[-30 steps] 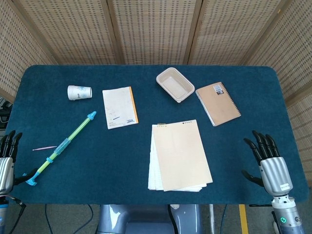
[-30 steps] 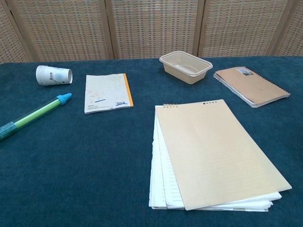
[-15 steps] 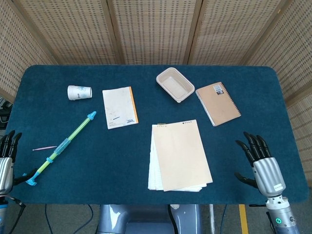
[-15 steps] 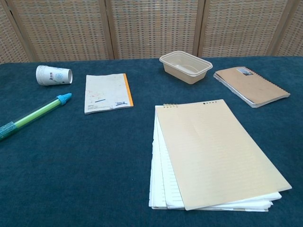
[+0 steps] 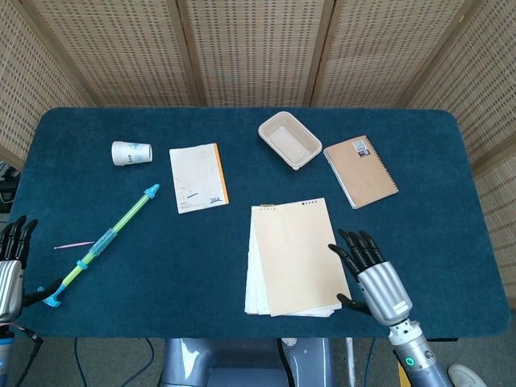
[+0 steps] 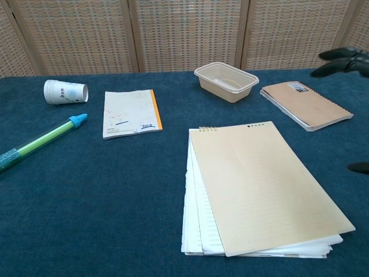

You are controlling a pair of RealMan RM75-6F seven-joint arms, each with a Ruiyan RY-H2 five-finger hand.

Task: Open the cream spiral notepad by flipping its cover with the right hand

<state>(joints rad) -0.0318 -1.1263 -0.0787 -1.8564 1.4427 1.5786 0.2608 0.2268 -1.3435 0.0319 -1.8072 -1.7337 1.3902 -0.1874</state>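
The cream spiral notepad (image 5: 297, 256) lies shut at the middle front of the blue table, with its small wire binding at the top left corner (image 6: 207, 129) and loose sheets fanned out beneath its cover (image 6: 262, 184). My right hand (image 5: 372, 278) hovers at the pad's lower right edge, fingers spread and holding nothing. In the chest view only its dark fingertips (image 6: 340, 54) show at the right border. My left hand (image 5: 10, 266) rests open at the table's left front edge, far from the pad.
A brown spiral notebook (image 5: 360, 171) lies at the back right, next to a plastic tray (image 5: 289, 140). A white pad with an orange edge (image 5: 198, 177), a tipped paper cup (image 5: 131, 152) and a long green-blue toy (image 5: 105, 242) occupy the left half.
My right hand has moved left from the table's right front edge to the pad's lower right side, and its fingertips have entered the chest view. The left hand and all objects stayed put.
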